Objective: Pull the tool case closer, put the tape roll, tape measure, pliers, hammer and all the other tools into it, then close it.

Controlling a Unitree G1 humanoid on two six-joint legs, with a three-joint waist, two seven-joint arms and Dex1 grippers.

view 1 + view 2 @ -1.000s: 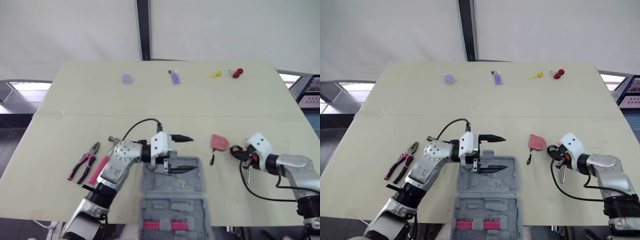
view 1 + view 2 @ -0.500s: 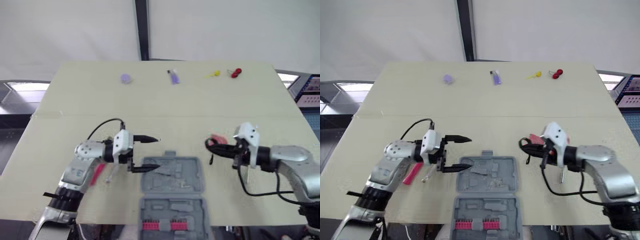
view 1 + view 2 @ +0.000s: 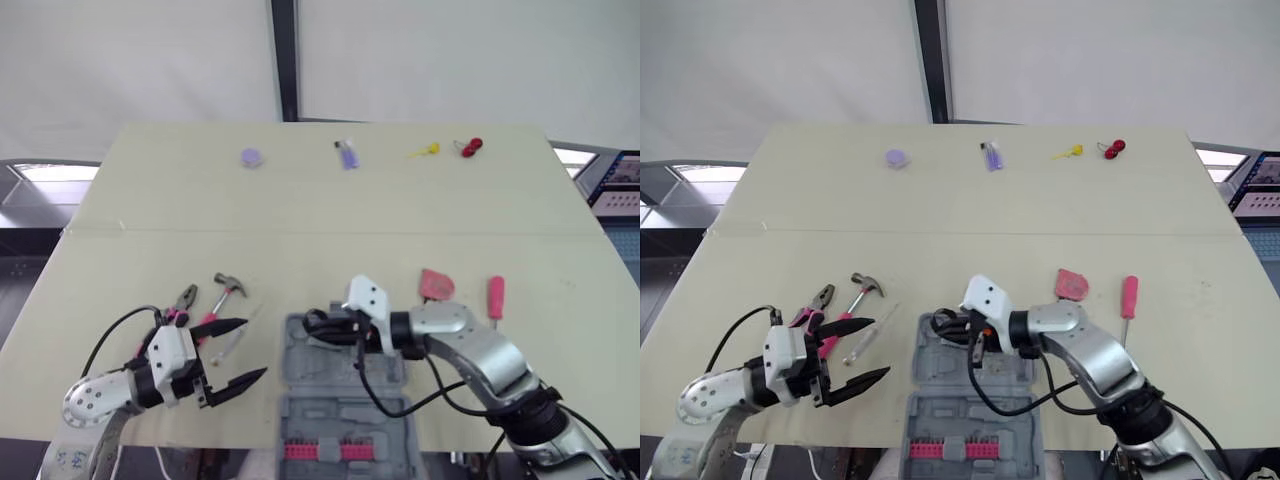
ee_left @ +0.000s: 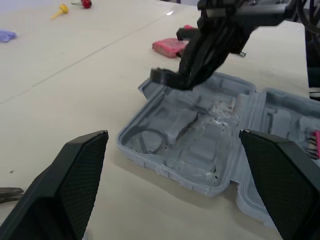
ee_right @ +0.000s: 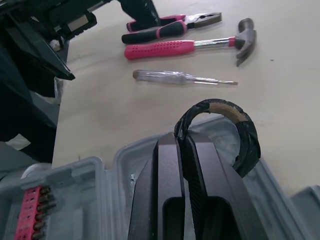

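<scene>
The grey tool case (image 3: 345,395) lies open near the table's front edge. My right gripper (image 3: 312,322) hangs over the case's far left corner, shut on the black tape roll (image 5: 250,135). My left gripper (image 3: 255,347) is open and empty, left of the case. Pliers (image 3: 180,300), the pink-handled hammer (image 3: 222,298) and a clear screwdriver (image 3: 236,336) lie just beyond the left gripper. The pink tape measure (image 3: 437,284) and a pink screwdriver (image 3: 494,297) lie right of the case. The left wrist view shows the case (image 4: 200,135) between its spread fingers.
Along the table's far edge sit a purple disc (image 3: 251,157), a purple item (image 3: 347,153), a yellow piece (image 3: 425,150) and a red one (image 3: 470,146). The case's near half holds a row of pink bits (image 3: 315,450). Cables trail from both wrists.
My right arm swung left from the tape measure to the case's far left corner, carrying the tape roll. My left arm pulled back left and toward the front edge, still open.
</scene>
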